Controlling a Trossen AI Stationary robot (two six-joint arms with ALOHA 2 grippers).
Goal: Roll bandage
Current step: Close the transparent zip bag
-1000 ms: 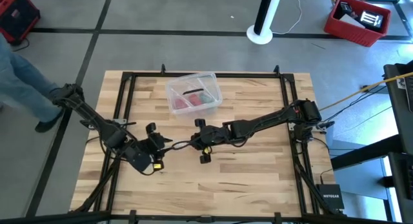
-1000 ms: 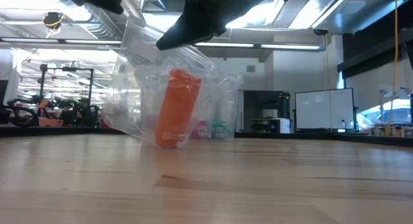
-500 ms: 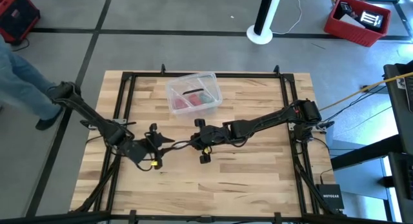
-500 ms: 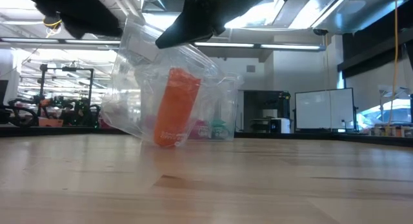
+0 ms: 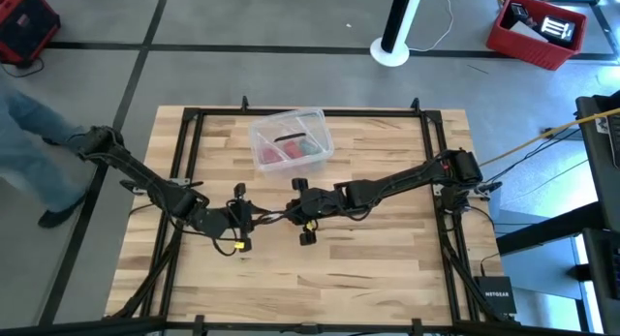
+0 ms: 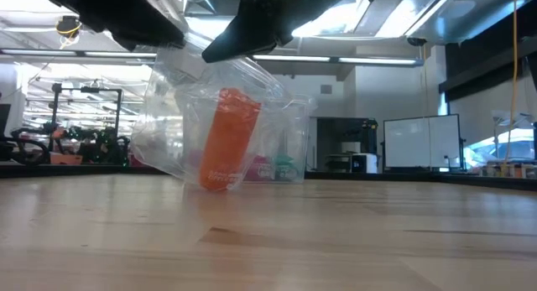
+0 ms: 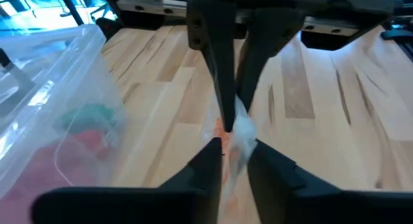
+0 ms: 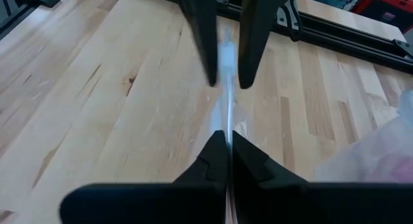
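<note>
The bandage [image 6: 227,140] hangs inside a crumpled clear wrapper [image 6: 180,115] between the two grippers, long axis near upright and leaning slightly, its lower end at the wooden table [image 6: 336,232]. Pale print near that end is too small to read. The right gripper [image 8: 225,158] pinches the wrapper's thin edge, fingers nearly closed. The left gripper [image 7: 233,153], facing it, stands slightly parted around the wrapper, with orange showing at its tips. Beyond both grippers sits a clear plastic box [image 5: 290,139] with red and green contents.
</note>
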